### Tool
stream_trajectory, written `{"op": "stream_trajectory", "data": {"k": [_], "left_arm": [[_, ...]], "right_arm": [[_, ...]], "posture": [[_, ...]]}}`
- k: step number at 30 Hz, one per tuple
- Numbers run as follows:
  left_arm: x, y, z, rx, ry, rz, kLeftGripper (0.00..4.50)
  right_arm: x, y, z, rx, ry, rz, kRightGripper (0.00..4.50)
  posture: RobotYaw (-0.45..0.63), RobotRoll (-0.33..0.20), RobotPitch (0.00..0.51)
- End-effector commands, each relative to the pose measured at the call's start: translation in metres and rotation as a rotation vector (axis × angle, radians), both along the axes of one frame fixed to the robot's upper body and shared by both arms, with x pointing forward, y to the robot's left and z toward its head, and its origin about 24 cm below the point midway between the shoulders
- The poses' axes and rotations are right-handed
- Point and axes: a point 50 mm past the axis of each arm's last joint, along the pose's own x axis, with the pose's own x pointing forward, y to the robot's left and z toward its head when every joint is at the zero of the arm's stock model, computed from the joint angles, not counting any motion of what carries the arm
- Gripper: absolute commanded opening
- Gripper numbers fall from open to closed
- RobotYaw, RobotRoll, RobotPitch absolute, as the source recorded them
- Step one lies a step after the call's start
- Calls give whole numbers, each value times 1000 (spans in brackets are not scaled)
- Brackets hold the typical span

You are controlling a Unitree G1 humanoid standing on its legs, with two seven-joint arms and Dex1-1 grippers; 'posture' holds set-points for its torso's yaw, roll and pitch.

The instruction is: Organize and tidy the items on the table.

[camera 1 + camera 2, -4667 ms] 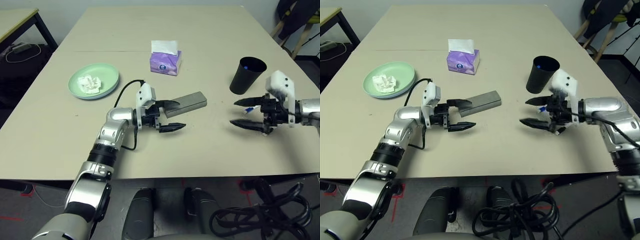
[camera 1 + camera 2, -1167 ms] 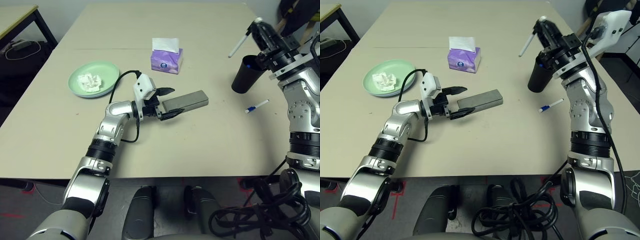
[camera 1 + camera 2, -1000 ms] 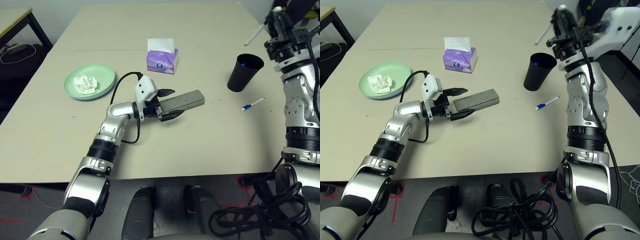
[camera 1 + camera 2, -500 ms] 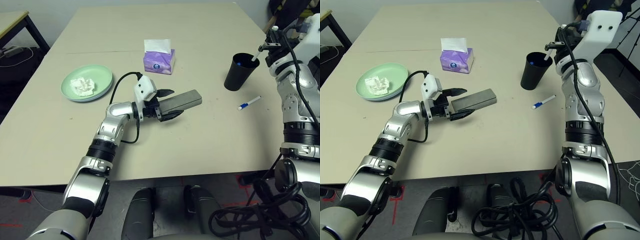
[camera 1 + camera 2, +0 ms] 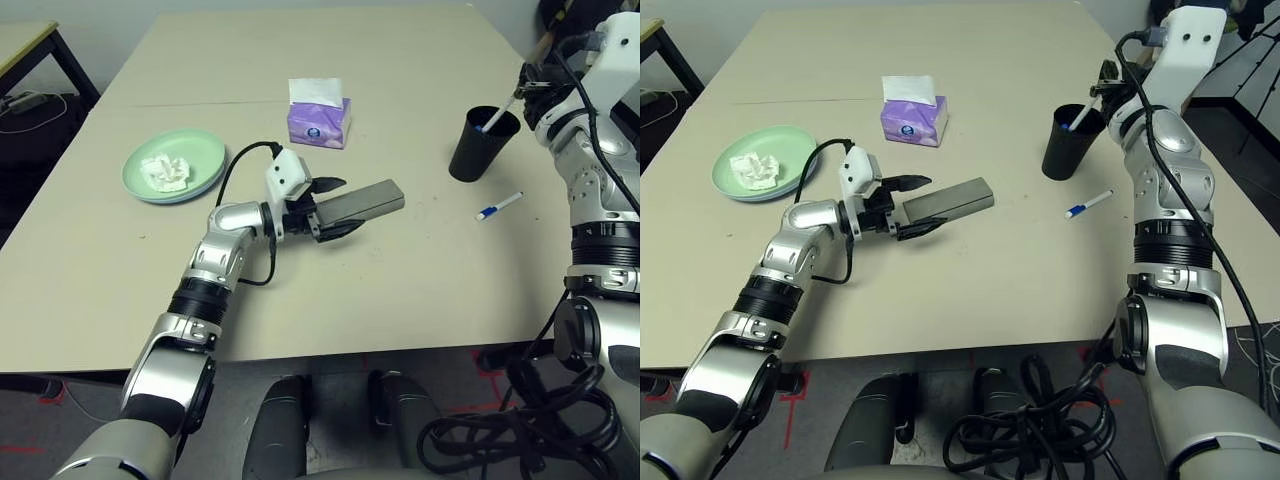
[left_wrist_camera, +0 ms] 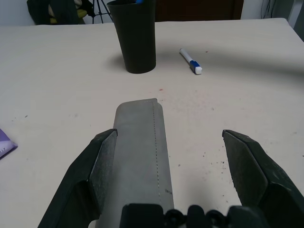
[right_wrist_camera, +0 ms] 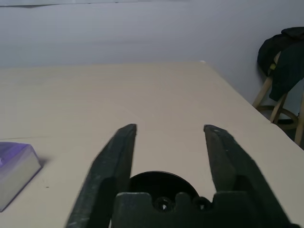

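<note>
The grey glasses case [image 5: 362, 199] lies mid-table, its near end between the fingers of my left gripper [image 5: 337, 206], which stands open around it; the case [image 6: 139, 147] rests close to one finger. My right gripper [image 5: 528, 84] hangs open just above the black cup [image 5: 472, 147], whose rim [image 7: 159, 182] shows under its fingers. A white pen [image 5: 1083, 112] leans inside the cup. A second white, blue-capped pen [image 5: 499, 206] lies on the table beside the cup. At the left, the pale green plate [image 5: 205, 157] holds crumpled white tissue [image 5: 165, 172].
A purple tissue box [image 5: 318, 119] stands behind the case. A small desk [image 5: 28, 40] is off the far left corner, and a stool with dark clothing [image 7: 284, 61] off the far right. The table [image 5: 420, 290] has bare room in front.
My right gripper has opened and let go of the pen, which now stands in the black cup. The left arm has shifted and turned a little; the case has not moved.
</note>
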Motion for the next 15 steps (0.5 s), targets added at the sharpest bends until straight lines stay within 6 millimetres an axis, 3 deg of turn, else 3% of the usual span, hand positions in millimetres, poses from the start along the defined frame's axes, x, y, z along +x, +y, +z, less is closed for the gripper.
{"op": "stream_trajectory", "data": {"k": [1, 4, 8, 15], "left_arm": [[-3, -1, -2, 12, 5, -9, 4500], [-3, -3, -4, 11, 8, -12, 4500], [-4, -6, -5, 4, 9, -17, 4500], [-11, -6, -9, -9, 12, -5, 4500]], "right_arm": [[-6, -3, -3, -19, 14, 3, 4465], [-10, -3, -1, -30, -10, 45, 4465], [-17, 7, 5, -179, -93, 325, 4465], [-43, -4, -28, -464, 28, 780, 4465]], "posture": [[38, 0, 119], [33, 0, 121], [44, 0, 128], [86, 0, 156]]}}
